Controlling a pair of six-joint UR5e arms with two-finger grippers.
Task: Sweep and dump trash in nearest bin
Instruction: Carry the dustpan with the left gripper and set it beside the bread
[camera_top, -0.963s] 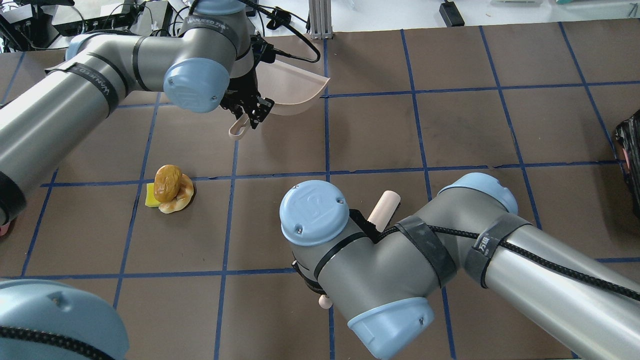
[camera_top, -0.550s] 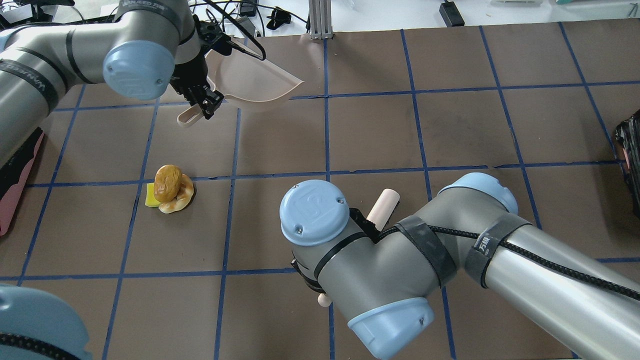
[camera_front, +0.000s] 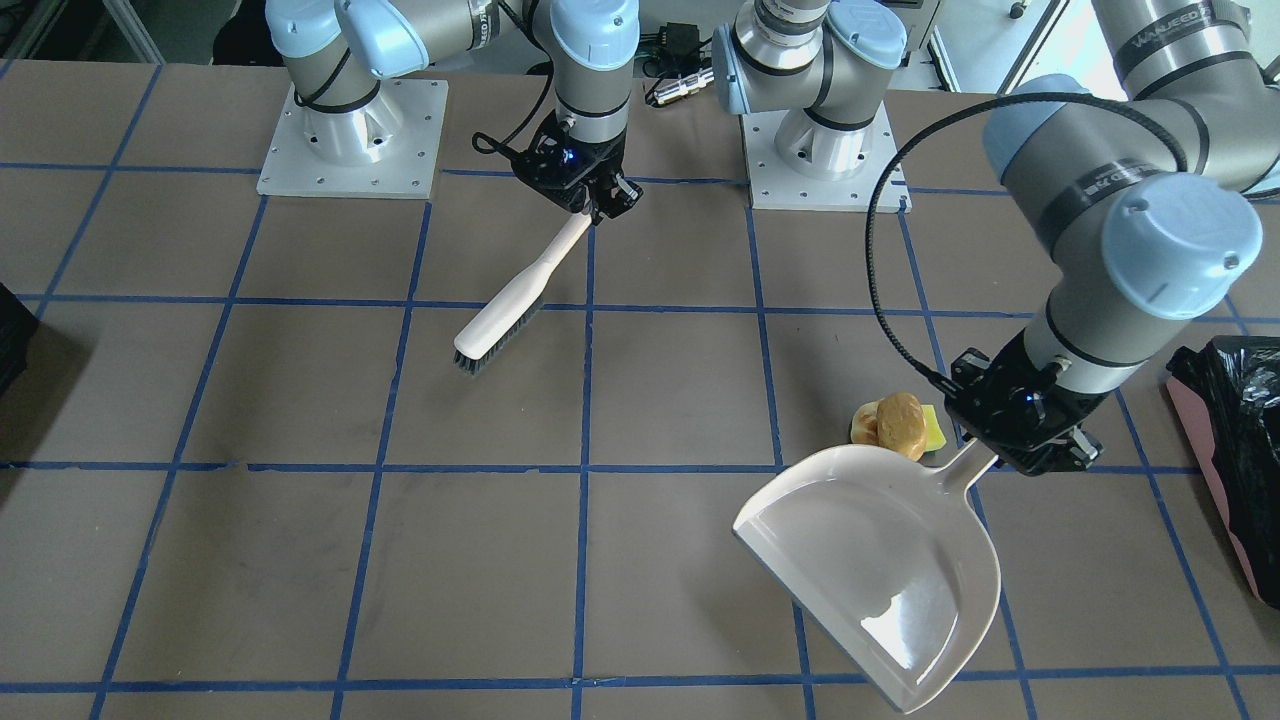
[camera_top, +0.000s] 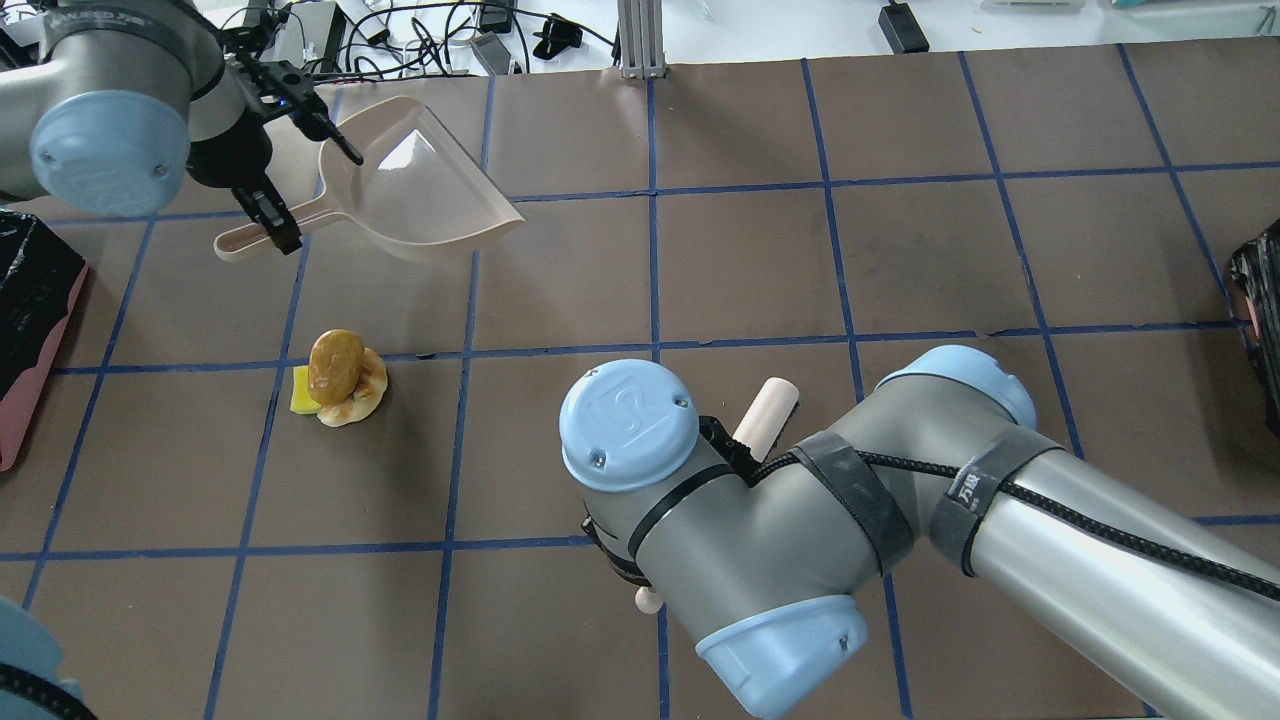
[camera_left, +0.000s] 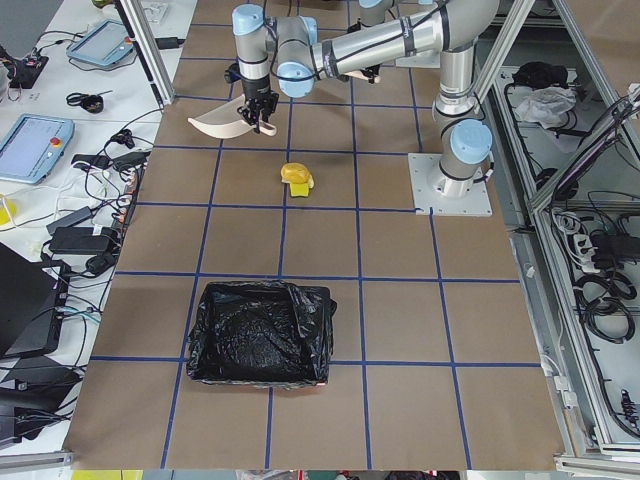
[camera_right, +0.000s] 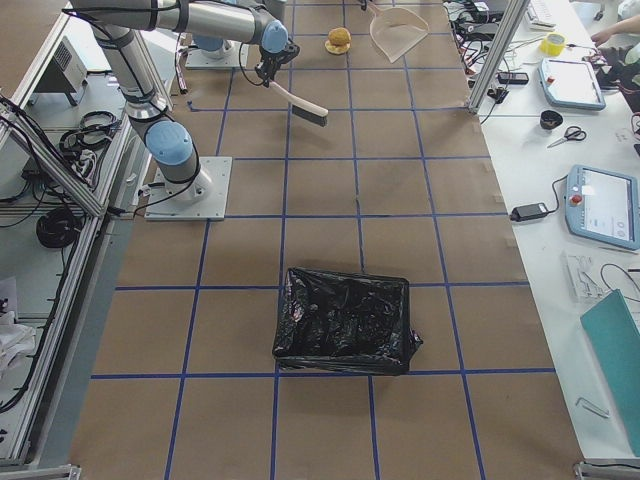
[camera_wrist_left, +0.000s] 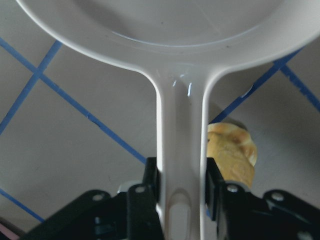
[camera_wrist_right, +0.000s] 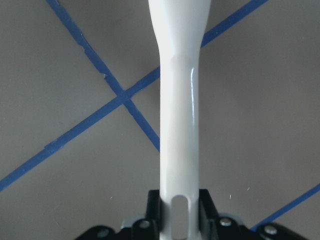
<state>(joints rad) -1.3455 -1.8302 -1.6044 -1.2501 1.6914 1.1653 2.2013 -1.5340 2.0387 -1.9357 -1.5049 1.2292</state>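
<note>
Trash (camera_top: 338, 385) lies piled on the table (camera_top: 900, 250) near the pink-sided bin (camera_top: 28, 300); the left gripper (camera_top: 278, 228) is clamped on the dustpan (camera_top: 420, 190) handle, holding the pan raised just beyond the pile, likely to set its lip beside it. The right gripper (camera_front: 597, 203) pinches the brush (camera_front: 505, 315) by its handle end, bristles seemingly clear of the table, giving reach to sweep.

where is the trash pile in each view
exterior front-facing: trash right of centre, just above the dustpan
overhead exterior: trash left of centre
exterior left: trash upper middle
exterior right: trash top edge, middle
left wrist-mounted: trash lower right, beside the dustpan's handle
right wrist-mounted: not in it, only the brush
landmark: the dustpan, near the trash in every other view
</note>
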